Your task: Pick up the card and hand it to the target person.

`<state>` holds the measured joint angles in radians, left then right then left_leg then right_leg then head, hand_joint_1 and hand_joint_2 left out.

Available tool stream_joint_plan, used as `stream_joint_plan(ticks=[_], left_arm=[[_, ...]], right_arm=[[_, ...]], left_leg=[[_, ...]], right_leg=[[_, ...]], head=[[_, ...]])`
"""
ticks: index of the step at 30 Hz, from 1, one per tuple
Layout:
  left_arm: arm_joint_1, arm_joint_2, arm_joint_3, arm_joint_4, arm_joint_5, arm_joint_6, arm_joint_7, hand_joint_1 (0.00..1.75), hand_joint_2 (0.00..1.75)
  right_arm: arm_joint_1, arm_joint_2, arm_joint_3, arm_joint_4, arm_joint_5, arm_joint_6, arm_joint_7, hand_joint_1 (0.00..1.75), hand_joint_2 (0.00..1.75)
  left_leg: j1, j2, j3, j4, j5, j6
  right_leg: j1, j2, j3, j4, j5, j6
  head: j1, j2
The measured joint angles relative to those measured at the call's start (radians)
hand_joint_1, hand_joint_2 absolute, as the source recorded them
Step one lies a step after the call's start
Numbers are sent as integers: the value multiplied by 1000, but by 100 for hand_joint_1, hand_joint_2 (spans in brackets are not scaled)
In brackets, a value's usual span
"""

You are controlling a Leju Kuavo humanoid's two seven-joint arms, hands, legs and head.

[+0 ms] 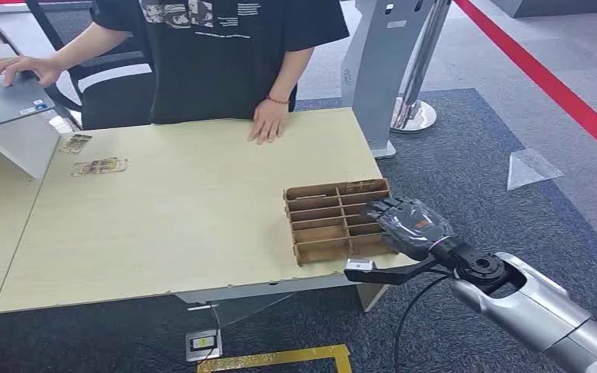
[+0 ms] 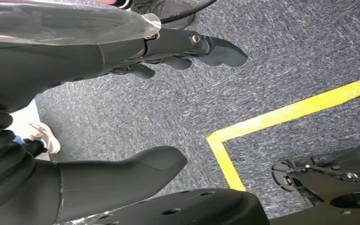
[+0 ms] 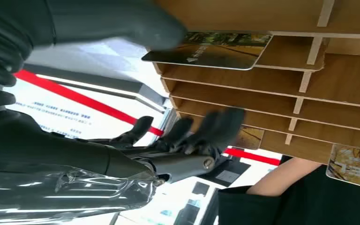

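A brown slotted card box (image 1: pixel 336 189) stands at the table's near right corner. My right hand (image 1: pixel 409 226) hovers at its right side with the fingers spread toward the slots. In the right wrist view a card (image 3: pixel 215 50) with a picture on it sticks out of one slot. The thumb (image 3: pixel 117 26) lies over its near end, while the fingers (image 3: pixel 206 131) stay apart from it and are blurred. Two more cards (image 3: pixel 354 164) sit in other slots. My left hand (image 2: pixel 122 117) hangs over the carpet, holding nothing. The person (image 1: pixel 218 54) stands behind the table, one hand (image 1: pixel 267 120) on its far edge.
A few loose cards (image 1: pixel 99 166) (image 1: pixel 75 143) lie at the table's far left. A laptop (image 1: pixel 0 97) sits on a raised stand there, under the person's other hand. A grey kiosk base (image 1: pixel 373 78) and a red barrier belt (image 1: pixel 560 89) are to the right; yellow tape (image 2: pixel 286 112) marks the carpet.
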<state>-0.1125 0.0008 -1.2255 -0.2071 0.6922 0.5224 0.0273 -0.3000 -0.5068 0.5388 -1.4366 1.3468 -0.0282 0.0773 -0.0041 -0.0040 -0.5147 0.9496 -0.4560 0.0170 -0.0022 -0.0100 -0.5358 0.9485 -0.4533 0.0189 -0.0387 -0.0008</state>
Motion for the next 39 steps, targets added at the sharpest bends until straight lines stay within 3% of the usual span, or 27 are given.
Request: stream_joint_plan(ticks=[5, 10, 17, 22, 26, 39], left_arm=[[0, 1, 0, 0, 7, 3, -4, 0, 175], [0, 1, 0, 0, 8, 6, -6, 0, 175], [0, 1, 0, 0, 15, 9, -15, 0, 175], [0, 1, 0, 0, 21, 10, -17, 0, 175], [0, 1, 0, 0, 23, 10, -14, 0, 175], [1, 0, 0, 0, 23, 7, -14, 0, 175]], right_arm=[[-3, -3, 1, 0, -2, 0, 1, 139, 175], [-5, -6, 4, 0, -2, 0, 3, 120, 175], [-5, -7, 15, 5, -3, 0, 3, 146, 175], [-5, -8, 17, 6, -4, 0, 3, 152, 175], [-6, -13, 18, 5, -4, 0, 7, 172, 175], [-17, -54, 18, -52, 1, 59, 27, 175, 175]], left_leg=[[0, 0, 0, 0, 0, 0], [0, 0, 0, 0, 0, 0], [0, 0, 0, 0, 0, 0], [0, 0, 1, 0, 0, 0], [0, 0, 1, 0, 0, 0], [0, 0, 0, 0, 0, 0]], right_leg=[[0, 0, 0, 0, 0, 0], [0, 0, 0, 0, 0, 0], [0, 0, 0, 0, 0, 0], [0, 0, 0, 0, 0, 0], [0, 0, 1, 0, 0, 0], [0, 0, 1, 0, 0, 0]], head=[[0, 0], [0, 0], [0, 0], [0, 0], [0, 0], [0, 0]])
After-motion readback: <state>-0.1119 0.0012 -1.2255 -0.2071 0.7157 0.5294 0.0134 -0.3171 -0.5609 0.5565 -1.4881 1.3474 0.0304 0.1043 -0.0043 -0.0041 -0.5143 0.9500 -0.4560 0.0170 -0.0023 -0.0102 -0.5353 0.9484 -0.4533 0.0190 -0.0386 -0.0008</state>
